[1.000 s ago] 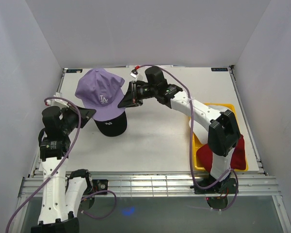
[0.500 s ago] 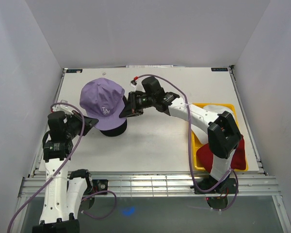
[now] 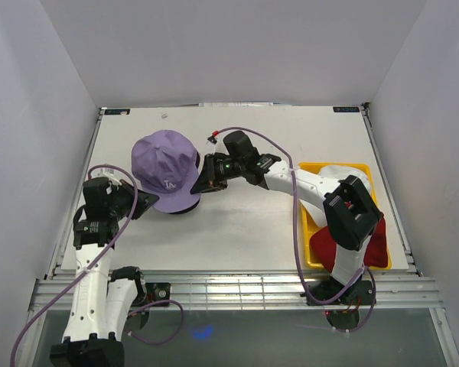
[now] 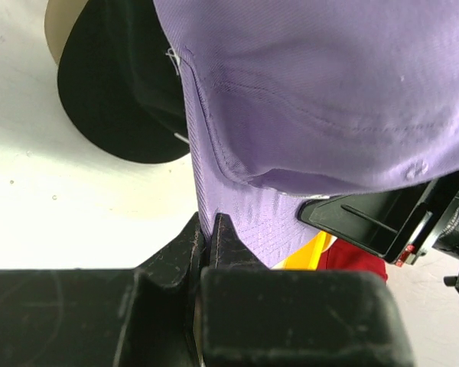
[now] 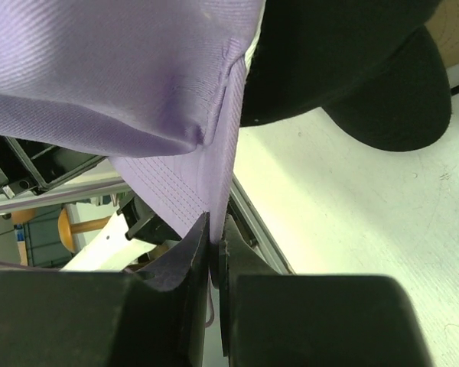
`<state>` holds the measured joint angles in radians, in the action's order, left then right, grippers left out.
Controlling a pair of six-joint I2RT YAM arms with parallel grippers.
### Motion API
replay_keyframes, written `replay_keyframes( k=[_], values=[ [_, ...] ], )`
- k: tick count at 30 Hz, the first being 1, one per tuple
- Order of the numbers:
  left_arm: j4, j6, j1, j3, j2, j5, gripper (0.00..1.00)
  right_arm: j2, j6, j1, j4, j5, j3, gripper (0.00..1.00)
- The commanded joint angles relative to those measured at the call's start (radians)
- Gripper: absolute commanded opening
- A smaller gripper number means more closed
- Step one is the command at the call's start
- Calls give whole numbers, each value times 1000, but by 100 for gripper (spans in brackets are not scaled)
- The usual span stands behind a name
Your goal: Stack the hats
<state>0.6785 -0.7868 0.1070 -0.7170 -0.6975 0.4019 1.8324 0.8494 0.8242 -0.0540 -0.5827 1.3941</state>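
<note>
lavender cap (image 3: 166,160) sits lower than a second ago, now covers nearly all of black cap (image 3: 182,208). left gripper (image 4: 207,229) and right gripper (image 5: 214,233) each pinch its rim, opposite sides. cap looks nearly seated on stack; release likely next. dark red cap (image 3: 371,246) waits at yellow tray (image 3: 344,166).

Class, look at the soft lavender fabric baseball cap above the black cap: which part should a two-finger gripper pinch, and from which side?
Pinch the stitched brim of the lavender cap, coming in from the side. The domed crown is too wide to span; the brim is thin enough to pinch, as the left gripper and right gripper show, clamped on opposite edges.
</note>
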Motion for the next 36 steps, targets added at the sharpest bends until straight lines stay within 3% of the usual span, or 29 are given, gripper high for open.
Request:
replay_keyframes(
  k=[1, 6, 12, 15, 22, 36],
  values=[
    [-4, 18, -23, 14, -25, 20, 0, 4, -15, 55, 111, -22, -7, 8],
    [12, 34, -23, 14, -53, 0, 5, 14, 2, 50, 138, -11, -29, 8],
    [42, 52, -21, -5, -60, -18, 43, 11, 112, 29, 285, -42, -99, 8],
    [52, 57, -21, -7, -62, -18, 53, 11, 199, 21, 396, -60, -142, 8],
    [98, 73, -23, -38, -39, -29, 58, 16, 373, -7, 606, -72, -242, 8],
    [207, 92, -23, -131, -5, -84, 63, 54, 517, -40, 839, -52, -372, 8]
  ],
)
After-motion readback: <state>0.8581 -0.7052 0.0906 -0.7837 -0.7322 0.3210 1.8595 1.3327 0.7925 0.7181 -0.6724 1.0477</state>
